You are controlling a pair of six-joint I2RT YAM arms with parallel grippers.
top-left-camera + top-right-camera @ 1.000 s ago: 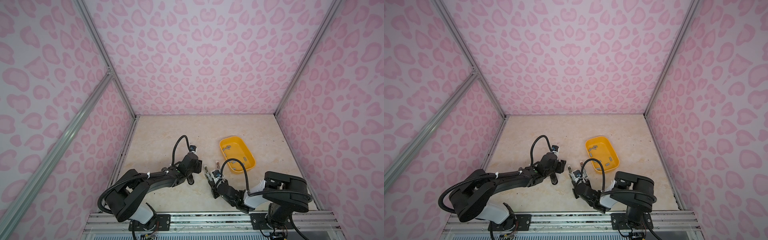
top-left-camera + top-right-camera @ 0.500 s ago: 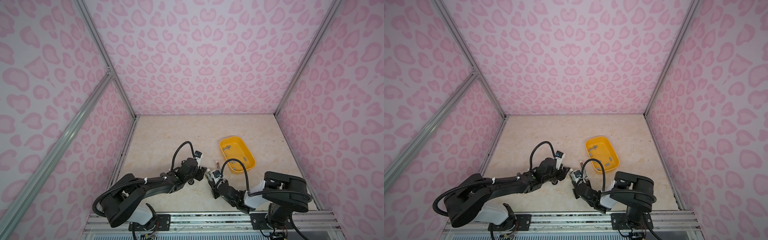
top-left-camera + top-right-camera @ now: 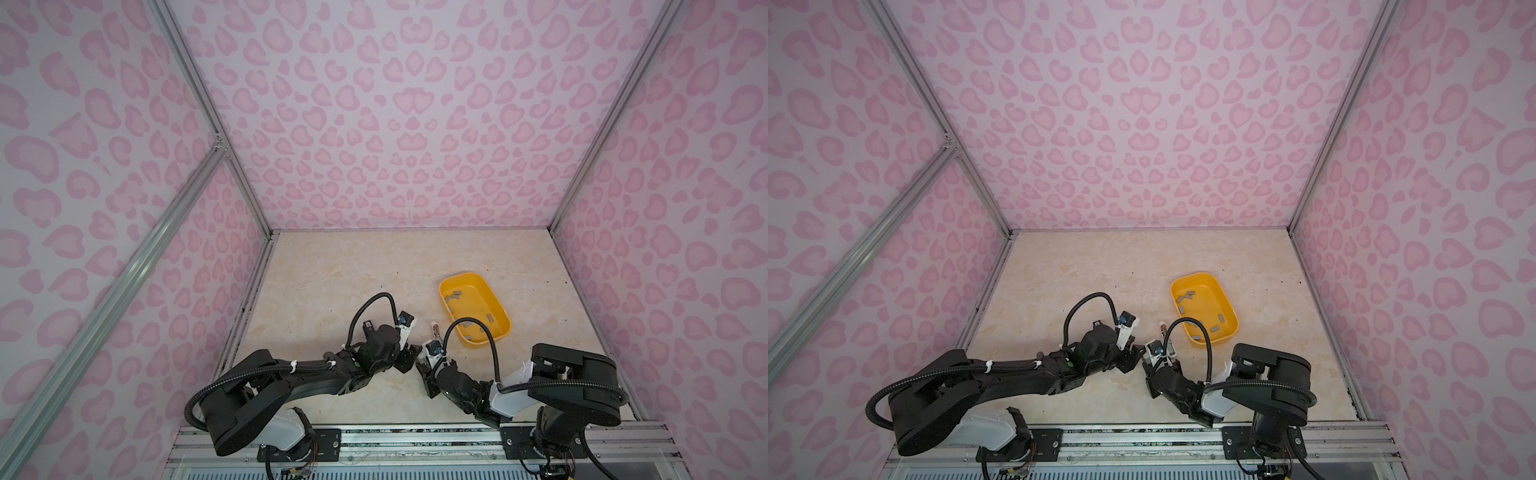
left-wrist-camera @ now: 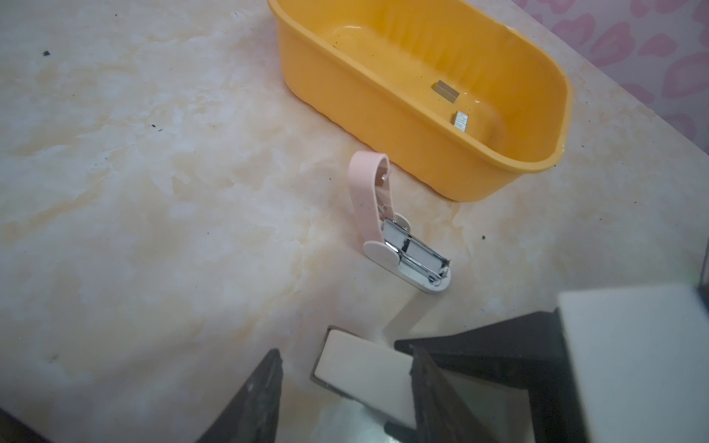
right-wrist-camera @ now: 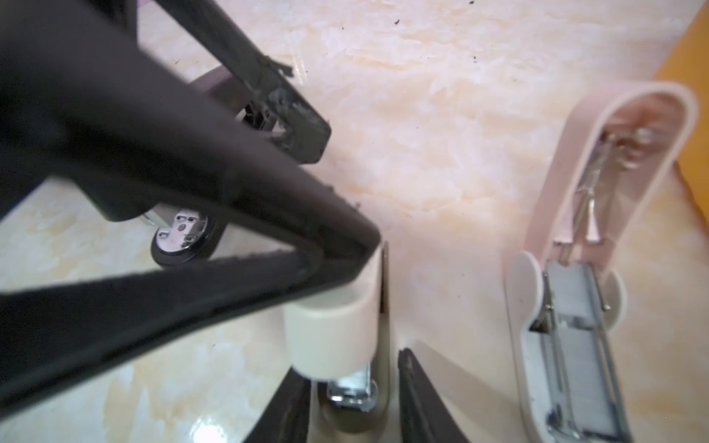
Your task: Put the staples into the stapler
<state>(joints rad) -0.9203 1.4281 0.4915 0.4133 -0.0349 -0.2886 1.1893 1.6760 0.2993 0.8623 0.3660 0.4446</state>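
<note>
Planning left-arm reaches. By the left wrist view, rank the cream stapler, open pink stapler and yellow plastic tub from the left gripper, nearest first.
1. Cream stapler: right at the left gripper.
2. Open pink stapler: further out, lid raised.
3. Yellow plastic tub: farthest, behind it.

White stapler (image 5: 337,330) blurred in right wrist view, partly covered by left gripper (image 5: 341,191), lower end cut off at frame edge. Pink stapler (image 5: 568,307): base runs off edge. Yellow tray (image 5: 698,57): only sliver shows. In both top views staples (image 3: 454,296) mere grey specks, uncountable; white stapler mostly hidden by arms.
</note>
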